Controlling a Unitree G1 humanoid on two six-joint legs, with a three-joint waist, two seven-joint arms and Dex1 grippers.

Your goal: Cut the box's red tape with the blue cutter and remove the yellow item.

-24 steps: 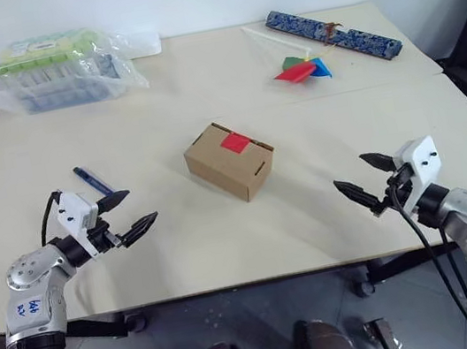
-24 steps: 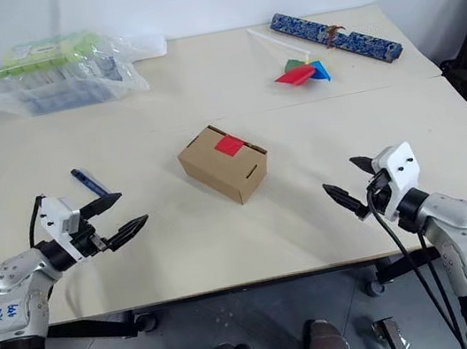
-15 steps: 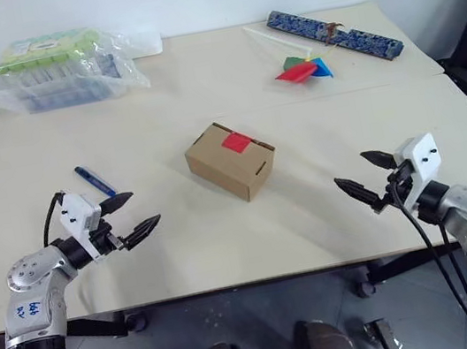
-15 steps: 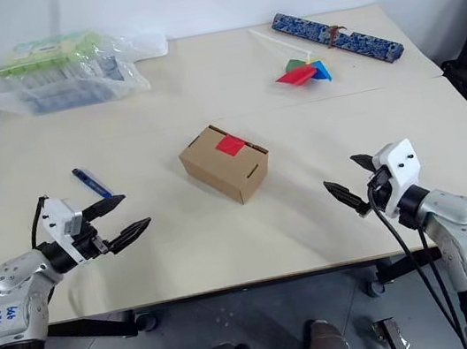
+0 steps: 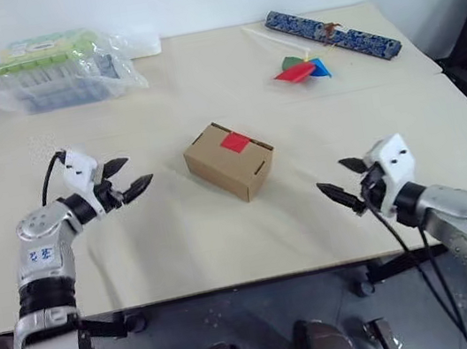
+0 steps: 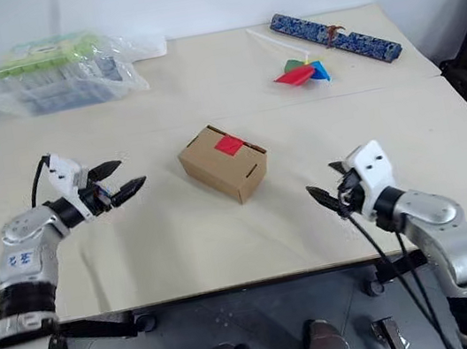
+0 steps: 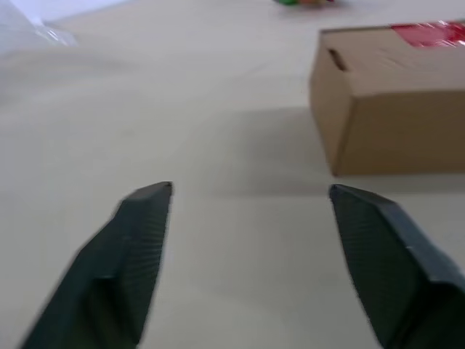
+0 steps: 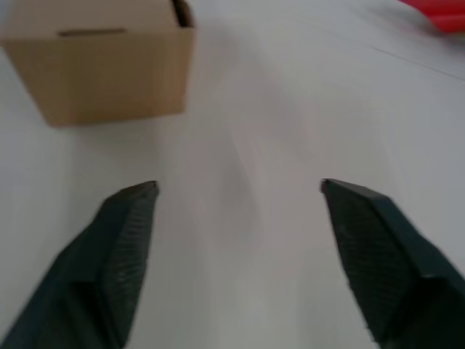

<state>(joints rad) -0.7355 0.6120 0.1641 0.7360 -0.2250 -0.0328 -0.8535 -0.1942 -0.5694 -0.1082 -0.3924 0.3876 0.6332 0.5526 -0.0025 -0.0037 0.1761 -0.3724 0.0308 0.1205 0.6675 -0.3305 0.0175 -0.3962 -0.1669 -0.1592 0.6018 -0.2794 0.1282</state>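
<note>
2 jobs remain: the box (image 5: pixel 230 162) sits shut at the centre of the frame, its red tape (image 5: pixel 234 142) uncut on top, so its contents are hidden. The left end effector (image 5: pixel 136 173) hovers left of it, the right end effector (image 5: pixel 334 177) at lower right, both spread and empty. The blue cutter is hidden, perhaps by the left arm; grip it near mid-length, blade forward. A clear plastic bag (image 5: pixel 63 68) of packaged goods lies at the desk's (image 5: pixel 229 256) upper left.
</note>
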